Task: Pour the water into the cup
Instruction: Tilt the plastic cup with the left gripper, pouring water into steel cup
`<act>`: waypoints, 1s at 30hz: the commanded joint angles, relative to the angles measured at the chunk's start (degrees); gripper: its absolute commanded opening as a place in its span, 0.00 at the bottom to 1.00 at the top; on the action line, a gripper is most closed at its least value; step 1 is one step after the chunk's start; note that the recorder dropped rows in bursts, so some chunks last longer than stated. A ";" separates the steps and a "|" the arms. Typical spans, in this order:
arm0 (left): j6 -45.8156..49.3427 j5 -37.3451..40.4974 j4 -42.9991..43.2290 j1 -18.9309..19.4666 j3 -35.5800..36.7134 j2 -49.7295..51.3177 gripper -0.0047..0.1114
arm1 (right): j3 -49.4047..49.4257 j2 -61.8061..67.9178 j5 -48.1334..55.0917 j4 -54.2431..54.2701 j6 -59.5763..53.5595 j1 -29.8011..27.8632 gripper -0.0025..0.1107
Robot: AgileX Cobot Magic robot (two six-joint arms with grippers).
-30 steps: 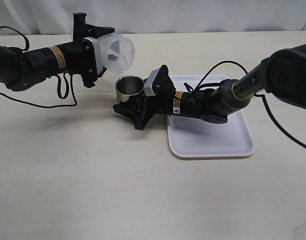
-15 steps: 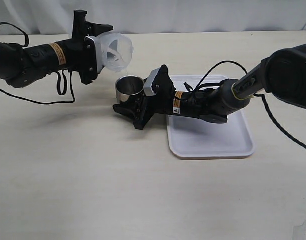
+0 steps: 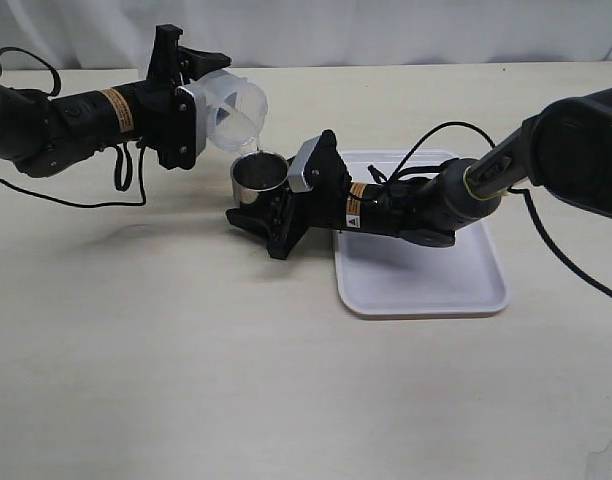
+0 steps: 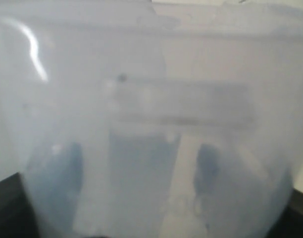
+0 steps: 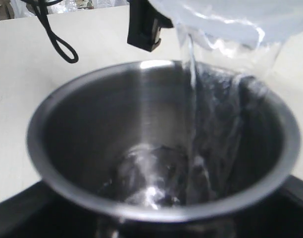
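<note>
I work at a pale beige table (image 3: 186,380), matte and evenly lit (only soft shadows). Behind its far edge hangs a white, wrinkled cloth backdrop (image 3: 386,30).

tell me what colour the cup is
Silver-grey brushed steel cup, darker inside; clearest in the right wrist view.
</note>
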 commanded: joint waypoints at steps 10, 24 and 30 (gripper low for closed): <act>6.86 -1.54 -1.02 -0.52 -0.61 -0.47 0.04 | -0.08 -0.12 2.03 -0.58 -0.02 -0.10 0.15; 11.04 -4.57 -1.02 -0.52 -0.61 -0.47 0.04 | -0.08 -0.12 2.03 -0.58 -0.02 -0.10 0.15; 14.16 -4.57 -0.98 -0.52 -0.61 -0.47 0.04 | -0.08 -0.12 2.03 -0.58 -0.02 -0.10 0.15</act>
